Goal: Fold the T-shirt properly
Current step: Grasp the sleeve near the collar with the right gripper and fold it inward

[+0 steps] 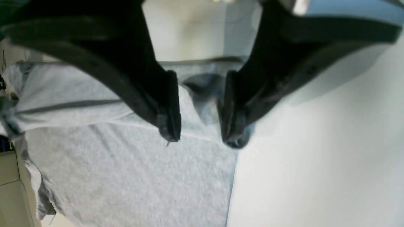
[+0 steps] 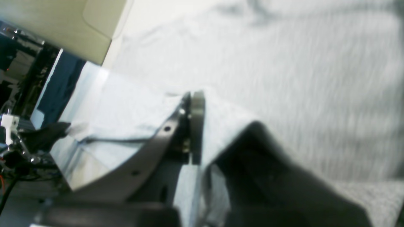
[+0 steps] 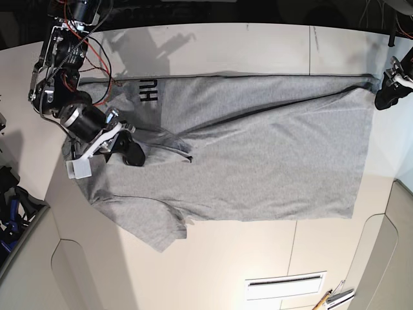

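Grey T-shirt (image 3: 258,155) lay spread on the tabletop (image 3: 213,258), right hand (image 3: 122,145) pinching its edge, left hand (image 1: 199,126) spread at its corner.

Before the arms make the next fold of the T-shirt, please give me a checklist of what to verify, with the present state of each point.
1. Right gripper shut on T-shirt fabric: ok.
2. Left gripper holding the corner: not ok, jaws apart above the cloth.
3. Shirt body flat: not ok, a diagonal crease runs across it.
4. Lower sleeve spread out: ok.
5. Black lettering hidden inside: not ok, partly showing.
6. Table free beside the shirt: ok.
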